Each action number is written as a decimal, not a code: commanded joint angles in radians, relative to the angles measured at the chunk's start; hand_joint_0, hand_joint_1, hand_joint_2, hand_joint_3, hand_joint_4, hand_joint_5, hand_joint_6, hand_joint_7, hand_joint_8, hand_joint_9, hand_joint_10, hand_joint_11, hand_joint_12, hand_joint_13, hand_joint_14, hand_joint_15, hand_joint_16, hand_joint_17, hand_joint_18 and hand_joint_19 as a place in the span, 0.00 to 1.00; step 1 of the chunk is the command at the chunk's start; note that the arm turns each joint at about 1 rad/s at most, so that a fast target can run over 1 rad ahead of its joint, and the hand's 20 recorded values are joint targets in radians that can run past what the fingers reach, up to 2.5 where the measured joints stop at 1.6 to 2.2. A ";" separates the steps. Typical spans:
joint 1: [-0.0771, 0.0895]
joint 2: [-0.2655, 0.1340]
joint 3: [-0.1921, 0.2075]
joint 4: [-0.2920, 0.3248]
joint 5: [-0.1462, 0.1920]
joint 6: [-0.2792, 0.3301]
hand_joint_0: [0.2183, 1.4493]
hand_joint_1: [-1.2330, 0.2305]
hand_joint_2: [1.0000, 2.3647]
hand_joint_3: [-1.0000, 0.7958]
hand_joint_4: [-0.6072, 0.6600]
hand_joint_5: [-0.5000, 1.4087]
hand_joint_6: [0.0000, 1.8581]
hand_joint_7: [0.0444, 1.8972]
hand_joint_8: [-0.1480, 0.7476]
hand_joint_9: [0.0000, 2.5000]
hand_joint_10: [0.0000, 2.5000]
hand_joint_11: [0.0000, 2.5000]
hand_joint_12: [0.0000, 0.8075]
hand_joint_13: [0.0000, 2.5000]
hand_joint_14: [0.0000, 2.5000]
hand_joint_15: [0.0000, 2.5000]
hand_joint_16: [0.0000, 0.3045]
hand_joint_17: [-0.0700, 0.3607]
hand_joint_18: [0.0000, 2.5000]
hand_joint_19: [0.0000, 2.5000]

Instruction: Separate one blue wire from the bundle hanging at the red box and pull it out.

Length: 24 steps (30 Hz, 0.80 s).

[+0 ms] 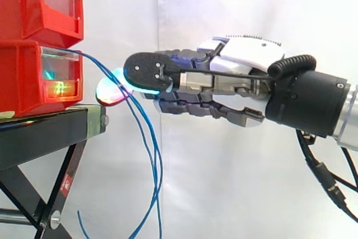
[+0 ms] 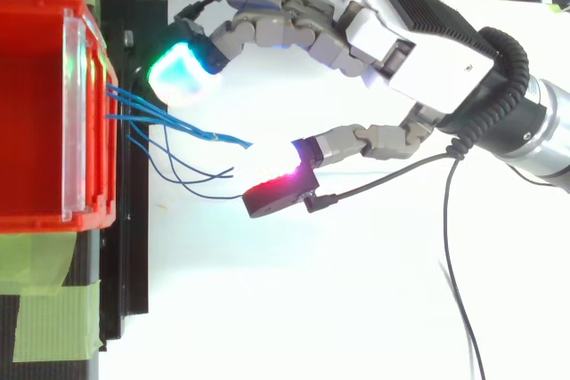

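Several thin blue wires (image 2: pixel 191 130) come out of the clear front of the lower red box (image 1: pixel 25 79) and hang down past the stand's edge (image 1: pixel 158 186). My hand (image 2: pixel 427 42) reaches in from the right, level with that box. It is open, with fingers and thumb spread wide apart. A green-glowing fingertip (image 2: pixel 183 73) sits just beside the wires near the box front, and the red-glowing thumb pad (image 2: pixel 278 191) lies on the wires' other side, by their upper part. From the side, the red pad (image 1: pixel 109 92) is right against the wires, and nothing is pinched.
A second red box (image 1: pixel 33 4) is stacked on the lower one. Both rest on a black stand (image 1: pixel 45 132) with crossed legs. Green tape (image 2: pixel 44 327) marks the stand's surface beside the box. A white curtain hangs behind.
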 commanded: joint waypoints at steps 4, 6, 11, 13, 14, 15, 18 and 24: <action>0.009 0.000 0.024 -0.013 0.005 0.032 0.25 0.43 0.00 0.28 0.73 0.17 0.27 0.47 0.46 0.07 0.00 0.02 0.39 0.00 0.00 0.03 0.19 0.46 0.00 0.05; 0.014 0.000 0.024 -0.016 0.005 0.043 0.25 0.43 0.00 0.28 0.73 0.17 0.27 0.48 0.46 0.07 0.00 0.02 0.39 0.00 0.00 0.03 0.19 0.46 0.00 0.05; 0.014 0.000 0.024 -0.052 0.005 0.066 0.26 0.43 0.00 0.28 0.74 0.18 0.27 0.50 0.46 0.07 0.00 0.02 0.40 0.00 0.00 0.03 0.19 0.46 0.00 0.05; 0.014 0.000 0.024 -0.082 0.005 0.078 0.26 0.43 0.00 0.28 0.73 0.18 0.27 0.50 0.46 0.08 0.00 0.02 0.39 0.00 0.00 0.03 0.19 0.46 0.00 0.05; 0.014 0.000 0.024 -0.095 0.005 0.086 0.26 0.43 0.00 0.28 0.73 0.18 0.27 0.50 0.46 0.08 0.00 0.02 0.39 0.00 0.00 0.03 0.19 0.46 0.00 0.05; 0.014 0.000 0.024 -0.099 0.005 0.090 0.26 0.43 0.00 0.28 0.73 0.18 0.27 0.50 0.46 0.08 0.00 0.02 0.39 0.00 0.00 0.03 0.19 0.46 0.00 0.06; 0.014 0.000 0.024 -0.112 0.004 0.106 0.26 0.43 0.00 0.28 0.74 0.18 0.27 0.50 0.46 0.08 0.00 0.02 0.40 0.00 0.00 0.03 0.19 0.46 0.00 0.06; 0.005 0.000 0.024 -0.118 -0.003 0.127 0.26 0.43 0.00 0.28 0.74 0.18 0.27 0.53 0.46 0.08 0.00 0.02 0.40 0.00 0.00 0.03 0.18 0.46 0.00 0.06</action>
